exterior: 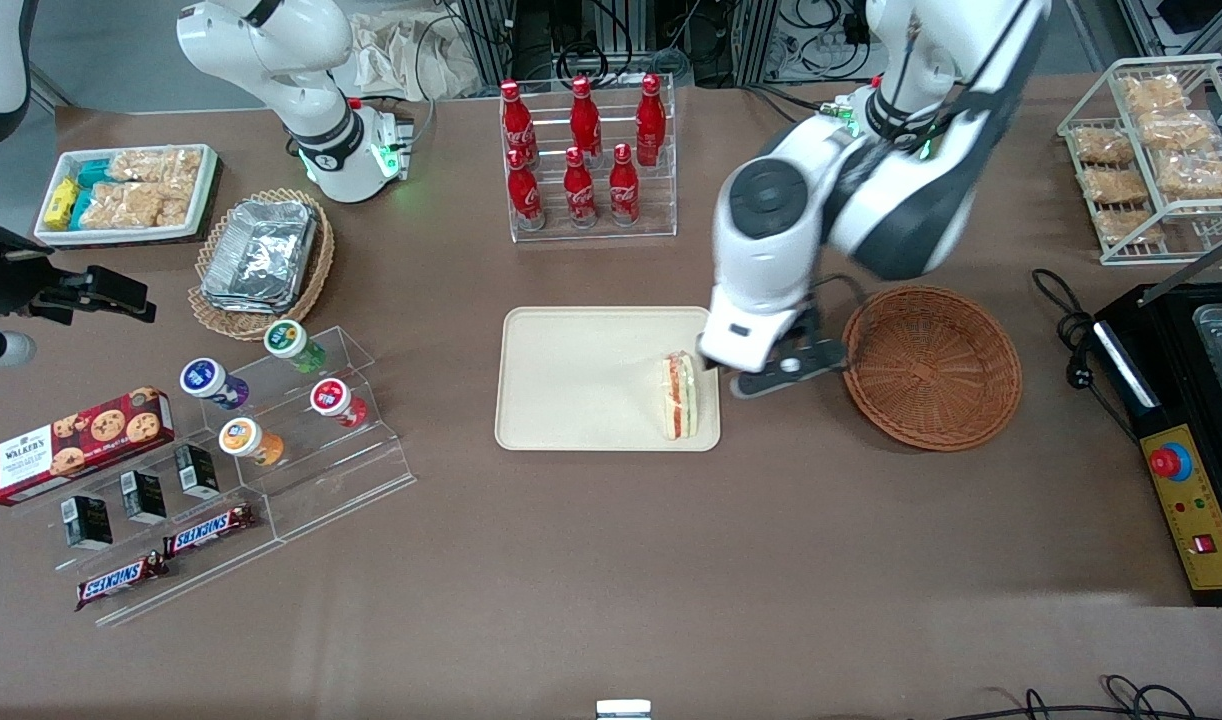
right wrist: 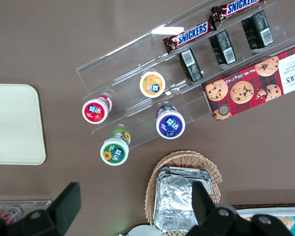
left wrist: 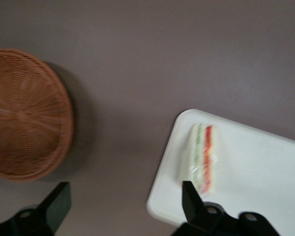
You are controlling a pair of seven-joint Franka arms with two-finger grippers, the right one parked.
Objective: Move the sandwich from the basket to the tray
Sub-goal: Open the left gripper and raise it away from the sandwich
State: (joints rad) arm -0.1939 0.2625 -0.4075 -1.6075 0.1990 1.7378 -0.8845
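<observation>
1. Nearest the front camera, toward the parked arm's end of the worktop (exterior: 611, 560), lie two Snickers bars (exterior: 166, 556) on a clear stepped stand (exterior: 271, 480), with small black boxes (exterior: 143, 495) and a red cookie box (exterior: 76, 443) just above them.
2. On the upper steps of that stand sit four yogurt cups (exterior: 271, 395), lids red, orange, purple and green.
3. The tray (exterior: 571, 385) lies flat at the middle of the worktop; it is cream-beige with rounded corners.
4. The sandwich (exterior: 677, 396) rests on the tray, at the edge closest to the basket, its red, orange and green filling layers turned upward.
5. My hand (exterior: 716, 368) hangs high above the tray's rim beside the sandwich, between sandwich and basket. My fingers (left wrist: 192, 199) stand wide apart and hold nothing; the sandwich is free of them.
6. The basket (exterior: 931, 365), round and reddish-brown wicker, sits on the worktop just beside the tray, toward the working arm's end; nothing lies in it.
7. Farther from the front camera than the tray, a clear rack holds six red cola bottles (exterior: 581, 145).
8. A lighter wicker basket with foil containers (exterior: 261, 255) and a white tray of packaged snacks (exterior: 126, 190) lie toward the parked arm's end.
</observation>
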